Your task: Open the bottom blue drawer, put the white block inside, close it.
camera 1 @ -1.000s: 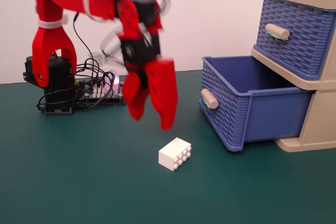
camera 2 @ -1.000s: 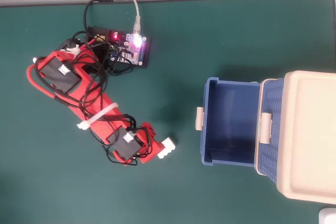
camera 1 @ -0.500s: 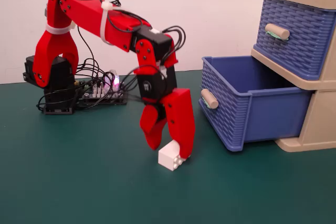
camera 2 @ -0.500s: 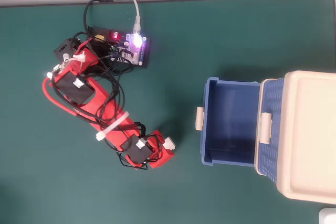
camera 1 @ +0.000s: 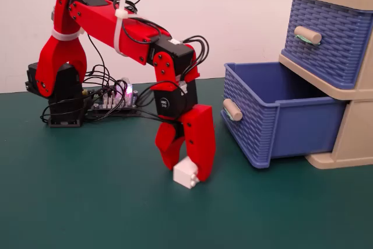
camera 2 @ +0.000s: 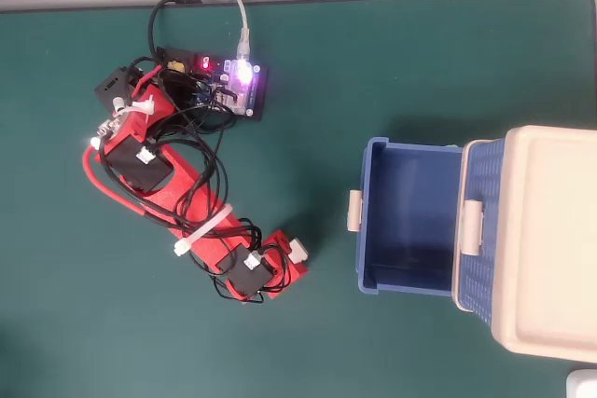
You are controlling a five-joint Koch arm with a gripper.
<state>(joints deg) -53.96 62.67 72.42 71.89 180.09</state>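
Observation:
The bottom blue drawer (camera 1: 303, 122) is pulled out of the beige frame (camera 1: 356, 132), and I see nothing in it in the overhead view (camera 2: 410, 221). Its beige handle (camera 1: 232, 109) faces my arm. The white block (camera 1: 186, 174) sits on the green mat, left of the drawer, studs facing right. My red gripper (camera 1: 185, 170) points down with one jaw on each side of the block, closing on it. In the overhead view the gripper (camera 2: 291, 258) largely covers the block (camera 2: 297, 250).
The upper blue drawer (camera 1: 326, 33) is shut above the open one. The arm's base (camera 1: 58, 86) and a lit controller board (camera 2: 233, 81) with loose cables stand at the back left. The green mat (camera 1: 87, 202) has a far edge by the white wall.

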